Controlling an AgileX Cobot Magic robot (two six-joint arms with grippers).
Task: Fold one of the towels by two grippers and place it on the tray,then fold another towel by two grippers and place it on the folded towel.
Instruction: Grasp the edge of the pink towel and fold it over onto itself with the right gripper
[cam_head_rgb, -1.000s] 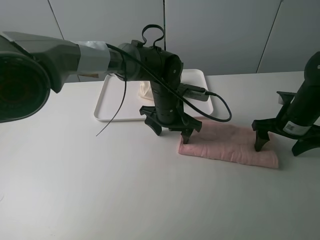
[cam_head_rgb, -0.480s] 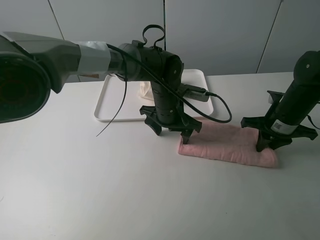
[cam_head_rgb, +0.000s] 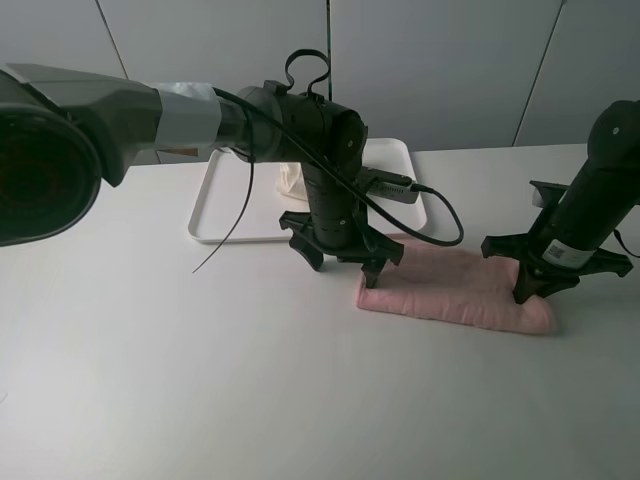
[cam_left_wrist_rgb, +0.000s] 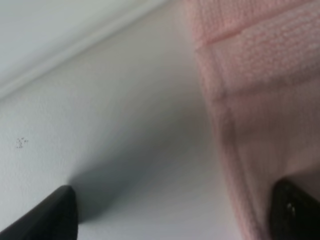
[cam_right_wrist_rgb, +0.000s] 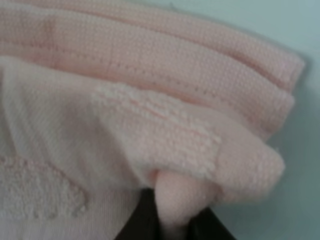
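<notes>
A pink towel (cam_head_rgb: 455, 288) lies folded into a long strip on the white table, right of centre. My left gripper (cam_head_rgb: 342, 266) is open at the strip's left end. In the left wrist view (cam_left_wrist_rgb: 172, 215) one fingertip (cam_left_wrist_rgb: 295, 212) rests on the towel (cam_left_wrist_rgb: 255, 75) and the other on the bare table. My right gripper (cam_head_rgb: 537, 290) is shut on the towel's right end, and the right wrist view (cam_right_wrist_rgb: 172, 220) shows a pinched fold of pink cloth (cam_right_wrist_rgb: 150, 115) between its fingers. A cream towel (cam_head_rgb: 290, 180) lies on the white tray (cam_head_rgb: 215, 200), partly hidden by my left arm.
The tray stands at the back of the table, behind my left arm. A black cable (cam_head_rgb: 440, 215) loops from the left arm over the table near the towel's far edge. Grey wall panels stand behind the table.
My right gripper has moved left onto the pink towel's right end and its fingers have come together on the cloth. My left arm has stayed in place.
</notes>
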